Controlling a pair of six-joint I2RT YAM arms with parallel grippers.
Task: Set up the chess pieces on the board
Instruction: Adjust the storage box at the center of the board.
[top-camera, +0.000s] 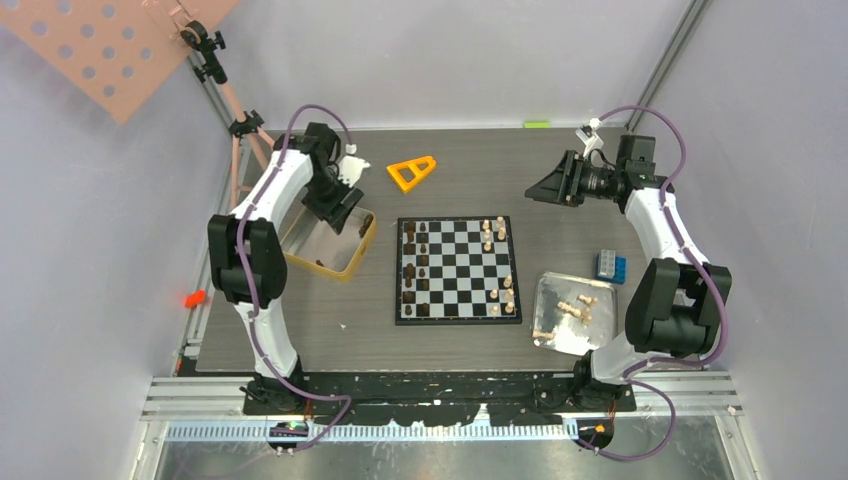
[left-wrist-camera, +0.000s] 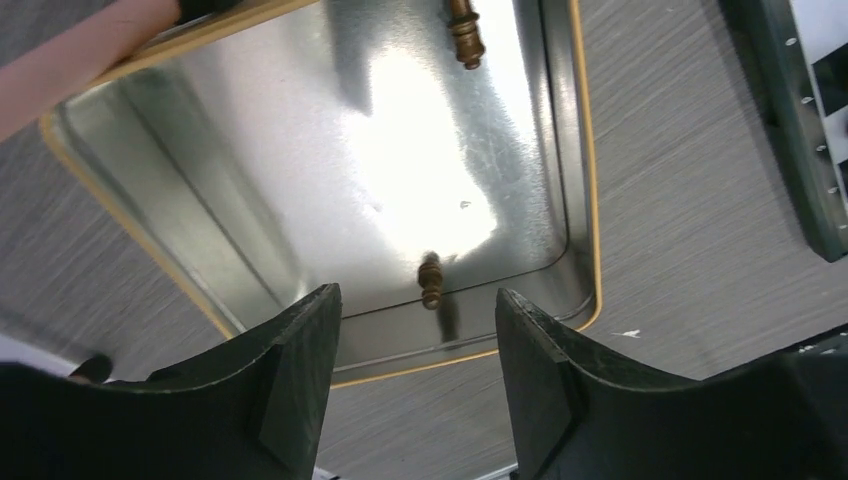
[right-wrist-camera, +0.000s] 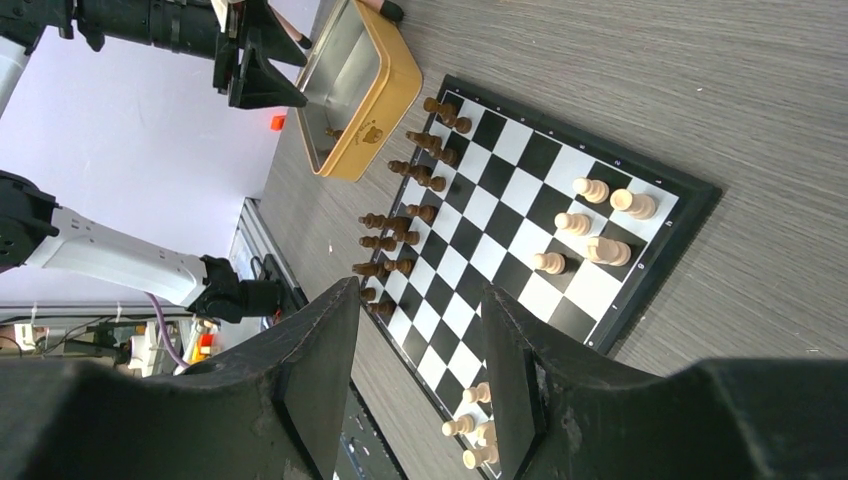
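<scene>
The board (top-camera: 458, 319) lies mid-table. Dark chess pieces (top-camera: 414, 270) stand along its left columns. Pale chess pieces (top-camera: 491, 235) stand at its right side, far and near. More pale pieces (top-camera: 576, 306) lie in the silver tray (top-camera: 549, 286). My left gripper (top-camera: 345, 205) hangs open over the gold tin (top-camera: 346, 272). In the left wrist view, a dark piece (left-wrist-camera: 431, 281) lies on the tin floor just beyond my open left gripper (left-wrist-camera: 418, 340), and another dark piece (left-wrist-camera: 465, 30) lies farther in. My right gripper (top-camera: 541, 190) is raised beyond the board's far right corner. In its wrist view the right gripper (right-wrist-camera: 420, 345) is open and empty above the board (right-wrist-camera: 520, 200).
A blue brick (top-camera: 609, 266) sits right of the board, above the tray. An orange triangular frame (top-camera: 411, 172) lies behind the board. A pink tripod leg (top-camera: 236, 125) stands at the far left, close to the left arm.
</scene>
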